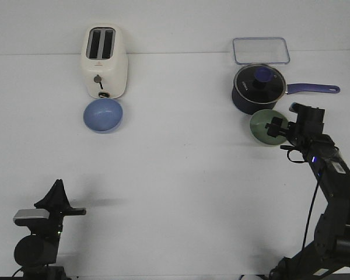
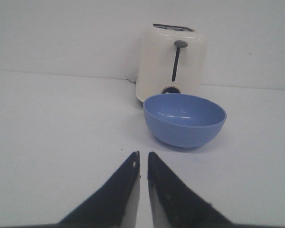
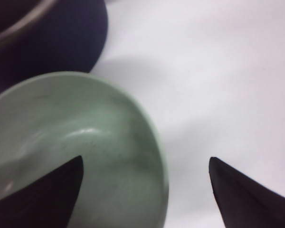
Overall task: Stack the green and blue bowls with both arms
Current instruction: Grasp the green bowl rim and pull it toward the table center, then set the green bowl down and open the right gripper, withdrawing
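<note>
Our right claw [image 3: 145, 190] is spread wide and straddles the near rim of the green bowl [image 3: 80, 137]: one finger sits inside the bowl, the other hangs outside over the bare surface [image 3: 218, 71], with the rim between them and nothing pinched yet. Just beyond the claw, on the bowl's far side, the dark saucepan [image 1: 258, 88] stands very close to the bowl, perhaps touching it; we cannot tell which. Our left claw [image 2: 142, 166] is pressed nearly together, only a thin slit showing, and holds nothing; the blue bowl [image 2: 184, 118] sits ahead of it, well apart, right in front of the toaster [image 2: 173, 61]. We judge the main risk to be on the right: the bowl wall is smooth and curved, so a shallow bite on the rim could let it slip or swing as we lift, and any forward push could shove the bowl against the saucepan. On the left, a claw that is not spread first would merely knock the blue bowl back into the toaster.
</note>
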Robot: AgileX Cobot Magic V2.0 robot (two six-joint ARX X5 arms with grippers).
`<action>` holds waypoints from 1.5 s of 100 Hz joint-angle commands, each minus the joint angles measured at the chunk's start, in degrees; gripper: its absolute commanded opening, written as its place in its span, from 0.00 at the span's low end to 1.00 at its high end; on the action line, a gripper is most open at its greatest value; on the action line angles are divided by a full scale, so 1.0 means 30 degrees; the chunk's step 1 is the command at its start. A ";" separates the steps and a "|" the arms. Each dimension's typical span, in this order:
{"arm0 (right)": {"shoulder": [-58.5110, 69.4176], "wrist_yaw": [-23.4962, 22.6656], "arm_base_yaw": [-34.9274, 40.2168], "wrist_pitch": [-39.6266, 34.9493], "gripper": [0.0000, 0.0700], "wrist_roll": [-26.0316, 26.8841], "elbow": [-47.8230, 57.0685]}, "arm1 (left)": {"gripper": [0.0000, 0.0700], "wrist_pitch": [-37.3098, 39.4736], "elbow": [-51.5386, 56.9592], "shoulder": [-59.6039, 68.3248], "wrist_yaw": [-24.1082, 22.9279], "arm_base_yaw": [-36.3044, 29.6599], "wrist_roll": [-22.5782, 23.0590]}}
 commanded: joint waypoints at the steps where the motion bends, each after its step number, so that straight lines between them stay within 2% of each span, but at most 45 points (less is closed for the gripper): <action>1: 0.0627 -0.0138 -0.0051 0.0109 0.33 -0.0474 0.0619 | 0.02 0.0197 -0.0364 -0.0036 0.0022 0.0036 -0.0044; 7: 0.0809 -0.0408 -0.0102 0.0117 0.11 -0.0699 0.0707 | 0.02 0.0197 -0.0372 -0.0036 0.0022 0.0036 -0.0051; 12: 0.0816 -0.0517 -0.0138 0.0109 0.00 -0.0736 0.0707 | 0.02 0.0197 -0.0372 -0.0036 0.0022 0.0036 -0.0051; 30: 0.0437 -0.0714 -0.0262 -0.0605 0.00 -0.0743 0.1042 | 0.02 0.0197 -0.0372 -0.0036 0.0022 0.0036 -0.0044; 48: -0.1756 -0.2441 -0.0277 -0.1676 0.00 -0.1122 0.1100 | 0.02 0.0197 -0.0364 -0.0036 0.0022 0.0036 -0.0051; 76: -0.6929 -0.4597 0.0678 -0.5005 0.00 -0.1173 0.0845 | 0.02 0.0197 -0.0364 -0.0036 0.0022 0.0036 -0.0044; 101: -1.0921 -0.4860 0.4619 -0.6025 0.00 -0.1100 -0.1647 | 0.02 0.0197 -0.0364 -0.0036 0.0022 0.0036 -0.0051; 115: -1.1883 -0.4736 0.7694 -0.5880 0.00 -0.0197 -0.3810 | 0.02 0.0211 -0.0364 -0.0036 0.0022 0.0036 -0.0051; 126: -1.1832 -0.4189 0.9901 -0.5348 0.00 0.0495 -0.5384 | 0.02 0.0204 -0.0364 -0.0036 0.0022 0.0036 -0.0066; 139: -1.1438 -0.3366 1.2466 -0.3606 0.00 0.1530 -0.7067 | 0.02 0.0211 -0.0350 -0.0036 0.0022 0.0036 -0.0095; 150: -1.0754 -0.2215 1.3996 -0.2943 0.00 0.1887 -0.7839 | 0.02 0.0204 -0.0350 -0.0036 0.0022 0.0036 -0.0940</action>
